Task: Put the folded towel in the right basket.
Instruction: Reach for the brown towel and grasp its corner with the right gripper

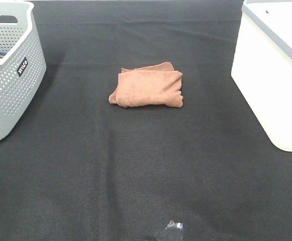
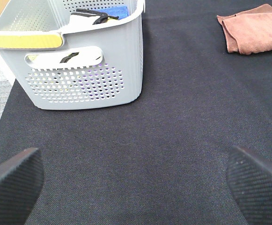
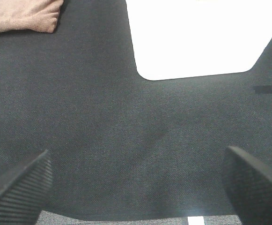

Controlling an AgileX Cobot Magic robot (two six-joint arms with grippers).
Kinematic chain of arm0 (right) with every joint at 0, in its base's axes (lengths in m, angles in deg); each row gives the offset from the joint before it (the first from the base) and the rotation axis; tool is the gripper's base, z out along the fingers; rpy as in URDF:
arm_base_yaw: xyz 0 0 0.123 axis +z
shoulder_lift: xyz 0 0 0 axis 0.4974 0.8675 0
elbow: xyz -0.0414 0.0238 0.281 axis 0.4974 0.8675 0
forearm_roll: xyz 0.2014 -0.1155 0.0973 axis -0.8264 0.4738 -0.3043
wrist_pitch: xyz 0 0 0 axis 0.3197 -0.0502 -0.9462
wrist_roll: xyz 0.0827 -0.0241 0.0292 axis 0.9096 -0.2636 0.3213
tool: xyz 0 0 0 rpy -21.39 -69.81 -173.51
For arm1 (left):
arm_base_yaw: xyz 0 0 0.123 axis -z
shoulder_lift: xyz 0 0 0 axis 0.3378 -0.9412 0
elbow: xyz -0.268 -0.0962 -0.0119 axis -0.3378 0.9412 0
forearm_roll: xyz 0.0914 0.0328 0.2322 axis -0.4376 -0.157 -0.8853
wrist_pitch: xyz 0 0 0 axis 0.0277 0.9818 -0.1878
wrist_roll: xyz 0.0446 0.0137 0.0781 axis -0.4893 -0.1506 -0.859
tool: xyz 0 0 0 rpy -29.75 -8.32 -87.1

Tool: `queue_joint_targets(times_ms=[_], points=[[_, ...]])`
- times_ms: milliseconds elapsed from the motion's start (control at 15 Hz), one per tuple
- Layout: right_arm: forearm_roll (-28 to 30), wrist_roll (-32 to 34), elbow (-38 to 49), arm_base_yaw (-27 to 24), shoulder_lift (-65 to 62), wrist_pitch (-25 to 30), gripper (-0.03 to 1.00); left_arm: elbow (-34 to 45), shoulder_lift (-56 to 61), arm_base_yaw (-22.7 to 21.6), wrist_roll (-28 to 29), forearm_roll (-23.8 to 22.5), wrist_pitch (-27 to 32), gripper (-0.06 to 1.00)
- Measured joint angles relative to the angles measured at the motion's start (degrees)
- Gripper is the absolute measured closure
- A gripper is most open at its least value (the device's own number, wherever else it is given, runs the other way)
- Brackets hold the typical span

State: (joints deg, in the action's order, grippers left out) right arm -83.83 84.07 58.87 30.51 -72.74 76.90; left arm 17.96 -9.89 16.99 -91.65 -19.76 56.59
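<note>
The folded towel (image 1: 148, 86) is reddish brown and lies flat on the black cloth, mid-table toward the back. It also shows in the left wrist view (image 2: 253, 28) and the right wrist view (image 3: 22, 15). The right basket (image 1: 274, 70) is white with a grey rim, at the right edge; its wall shows in the right wrist view (image 3: 199, 35). My left gripper (image 2: 135, 183) is open and empty, far from the towel. My right gripper (image 3: 138, 185) is open and empty, near the white basket. Neither arm shows in the exterior view.
A grey perforated basket (image 1: 7, 75) stands at the left edge, holding a blue cloth (image 2: 112, 10) and dark items. A small shiny scrap (image 1: 171, 231) lies at the front of the black cloth (image 1: 135, 165).
</note>
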Motion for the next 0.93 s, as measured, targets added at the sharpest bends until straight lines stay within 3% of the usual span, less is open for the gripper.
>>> queue_joint_targets(times_ms=[933], points=[[0.0, 0.0, 0.0, 0.0, 0.0, 0.0, 0.02, 0.0, 0.0, 0.0, 0.0, 0.0, 0.0, -0.04]])
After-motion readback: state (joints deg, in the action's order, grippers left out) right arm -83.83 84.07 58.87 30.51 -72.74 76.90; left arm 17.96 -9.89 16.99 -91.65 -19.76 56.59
